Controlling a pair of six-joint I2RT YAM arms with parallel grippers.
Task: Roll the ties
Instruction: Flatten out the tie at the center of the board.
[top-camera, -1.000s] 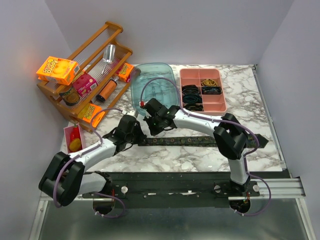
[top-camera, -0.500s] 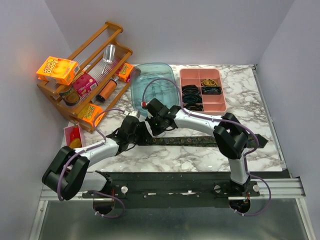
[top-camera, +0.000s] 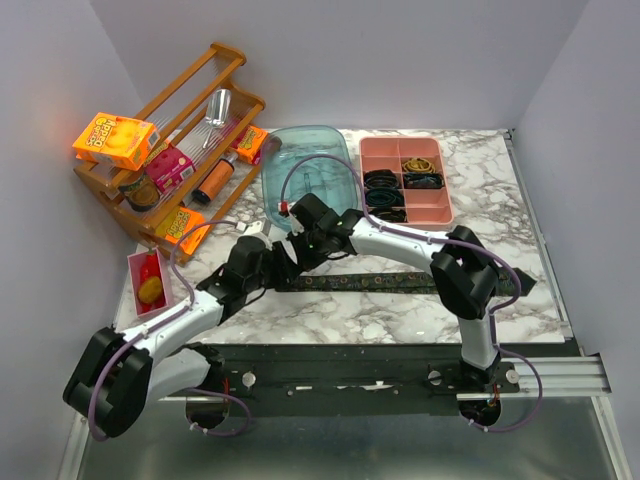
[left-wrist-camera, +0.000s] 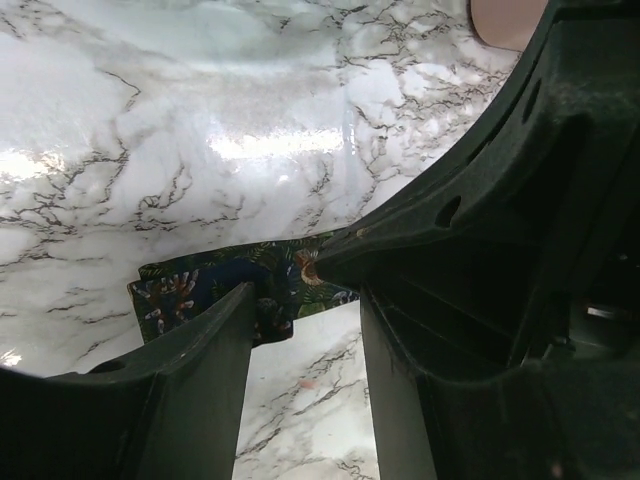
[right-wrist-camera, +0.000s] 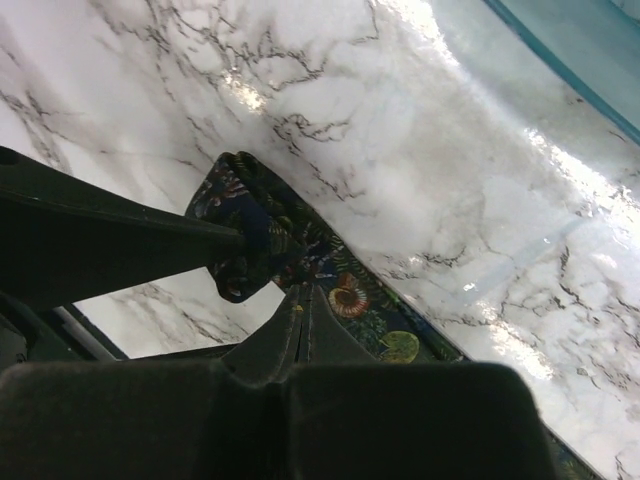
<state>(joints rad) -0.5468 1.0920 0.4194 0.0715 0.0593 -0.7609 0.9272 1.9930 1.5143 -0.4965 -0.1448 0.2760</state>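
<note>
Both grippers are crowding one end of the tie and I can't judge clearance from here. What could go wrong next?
1. The left gripper is open astride the tie, so the small curl at its end is not held by it and may flop flat.
2. The right gripper is shut, tips right beside the left finger; they may collide.
3. The tie's long flat stretch passes under the right arm, which could drag it askew.

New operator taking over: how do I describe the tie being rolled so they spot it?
On the marble table, between the pink tray and the near edge, a dark patterned tie lies as one long flat strip with a small curl at its left end. The rolls in the tray are coiled; this one is stretched out.
</note>
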